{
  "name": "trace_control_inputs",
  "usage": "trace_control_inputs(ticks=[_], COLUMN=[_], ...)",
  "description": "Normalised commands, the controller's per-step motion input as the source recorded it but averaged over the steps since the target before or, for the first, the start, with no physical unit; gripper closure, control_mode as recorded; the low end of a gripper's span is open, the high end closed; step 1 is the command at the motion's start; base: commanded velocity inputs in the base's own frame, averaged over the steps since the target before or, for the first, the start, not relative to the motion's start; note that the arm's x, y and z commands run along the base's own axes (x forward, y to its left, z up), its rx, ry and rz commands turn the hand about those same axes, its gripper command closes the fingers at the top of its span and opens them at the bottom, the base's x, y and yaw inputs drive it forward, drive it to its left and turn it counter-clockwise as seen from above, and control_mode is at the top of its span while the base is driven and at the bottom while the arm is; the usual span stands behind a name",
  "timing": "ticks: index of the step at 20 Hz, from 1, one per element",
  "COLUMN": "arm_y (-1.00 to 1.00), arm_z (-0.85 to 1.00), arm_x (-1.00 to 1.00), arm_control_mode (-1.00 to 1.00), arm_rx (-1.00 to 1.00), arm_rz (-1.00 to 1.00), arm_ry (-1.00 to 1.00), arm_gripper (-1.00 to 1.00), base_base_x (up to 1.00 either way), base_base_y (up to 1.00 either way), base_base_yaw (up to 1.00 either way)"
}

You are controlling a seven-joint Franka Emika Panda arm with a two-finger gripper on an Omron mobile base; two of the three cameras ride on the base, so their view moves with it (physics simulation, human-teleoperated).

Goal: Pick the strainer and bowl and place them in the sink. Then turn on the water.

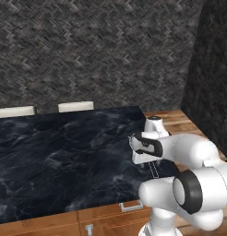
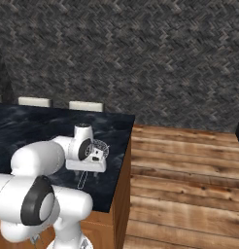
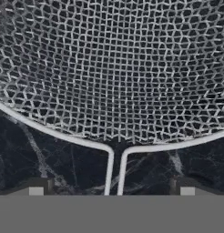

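Hand view: wide-open jaws straddle the thin wire handle of the round mesh strainer [image 3: 114, 68] lying on the black marbled counter [image 3: 63, 159].

Even, dim, sharp, shadowless rendering

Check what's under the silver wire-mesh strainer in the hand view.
Dark marbled countertop shows through the silver wire-mesh strainer and beside its thin handle. Nothing lies inside the mesh. The open fingers straddle the handle.

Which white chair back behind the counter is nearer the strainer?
The chair back closer to the counter's end by the wood floor; the strainer lies near that end, the other chair back farther along.
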Motion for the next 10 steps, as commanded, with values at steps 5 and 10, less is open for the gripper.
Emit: trace_control_inputs(ticks=[5, 10], arm_y=[0.00, 0.00], arm_z=[-0.02, -0.13], arm_x=[-0.34, -0.05], arm_control_mode=[-1.00, -1.00], arm_rx=[0.00, 0.00], arm_rz=[0.00, 0.00], arm_ry=[-0.01, 0.00], arm_gripper=[-1.00, 1.00], base_base_x=[0.00, 0.00], base_base_y=[0.00, 0.00], base_base_yaw=[0.00, 0.00])
